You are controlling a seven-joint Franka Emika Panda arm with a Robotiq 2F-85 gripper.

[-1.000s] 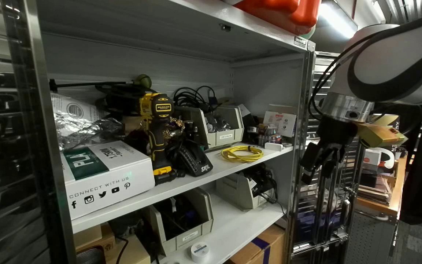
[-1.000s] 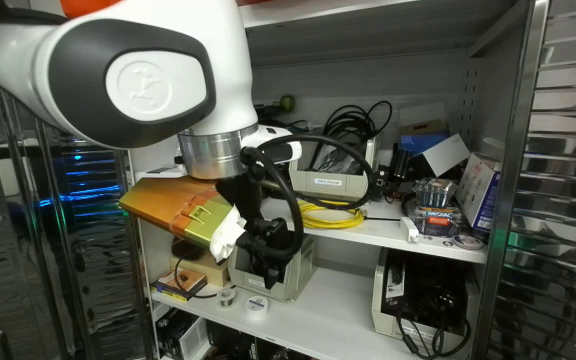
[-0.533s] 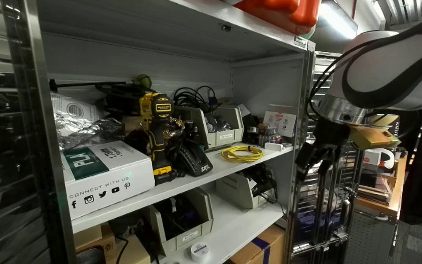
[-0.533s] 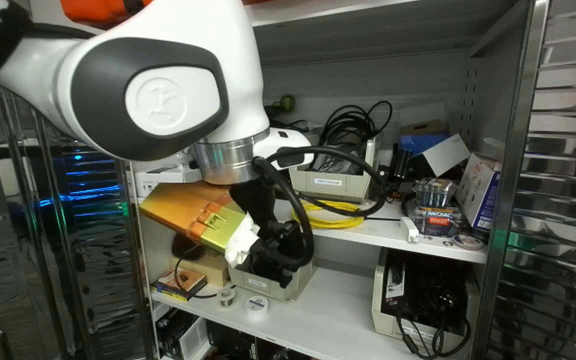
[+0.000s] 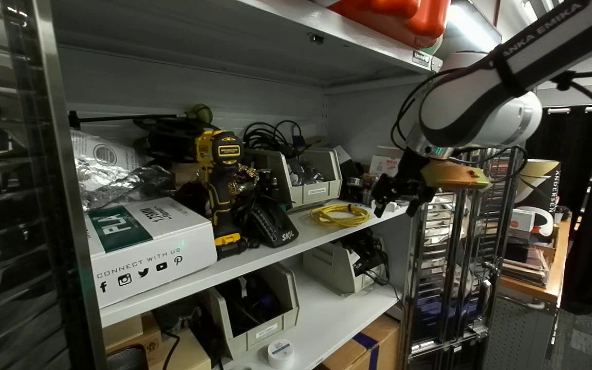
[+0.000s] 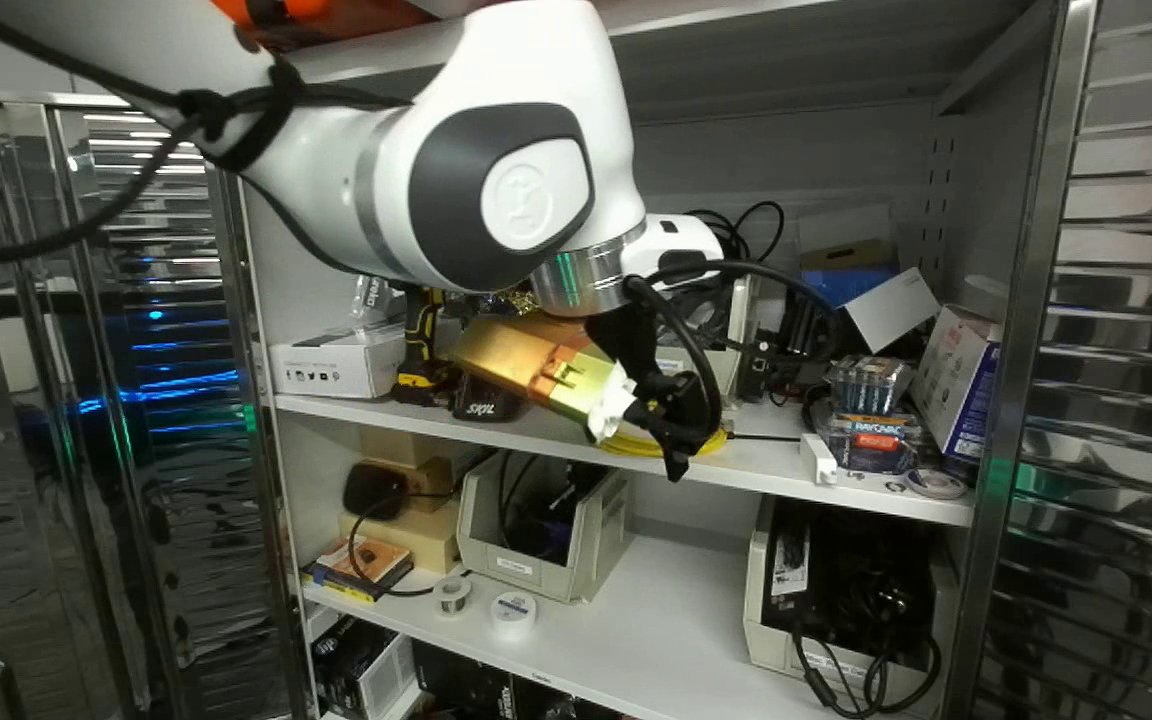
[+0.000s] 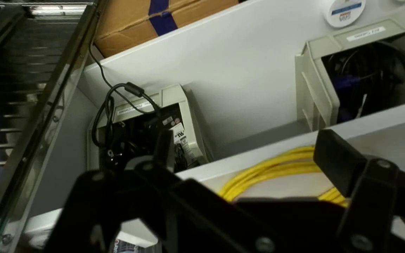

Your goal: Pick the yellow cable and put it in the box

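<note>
On the white shelf [image 5: 309,236], the yellow cable [image 5: 339,216] lies coiled between the black SKIL charger [image 5: 275,223] and the battery packs [image 6: 866,385]. Close by hangs the gripper [image 7: 246,147], fingers spread apart; in an exterior view it and a crumpled white wad [image 6: 611,402] hide part of the cable.

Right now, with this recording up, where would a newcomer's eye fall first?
Probably on the arm, large and white from the upper left to the middle of an exterior view, its open gripper near the front edge of the shelf. Next, the yellow cable, coiled on that shelf, and the drill, upright beside the white carton.
</note>
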